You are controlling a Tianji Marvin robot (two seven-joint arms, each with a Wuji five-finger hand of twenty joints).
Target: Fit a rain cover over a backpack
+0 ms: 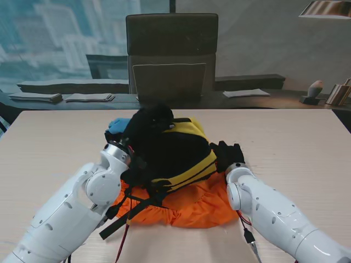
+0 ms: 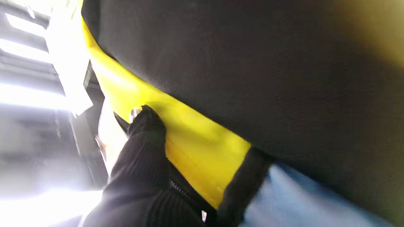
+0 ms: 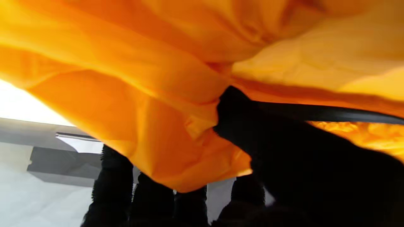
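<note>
Backpack (image 1: 170, 150) lies lengthwise toward the table's (image 1: 296, 137) far edge atop the orange rain cover (image 1: 192, 205), whose right-side hem the right hand (image 1: 229, 155) grips, nearer than the left hand (image 2: 142, 164), whose fingers' state I cannot tell.

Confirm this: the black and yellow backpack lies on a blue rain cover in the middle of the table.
Wrong colour. The stand view shows the rain cover under the backpack is orange, not blue. The rest holds: it lies mid-table.

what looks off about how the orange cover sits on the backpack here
The orange rain cover is bunched on the table under the near end of the backpack, not over it. The bag's black and yellow top is fully exposed, and loose black straps trail toward me.
</note>
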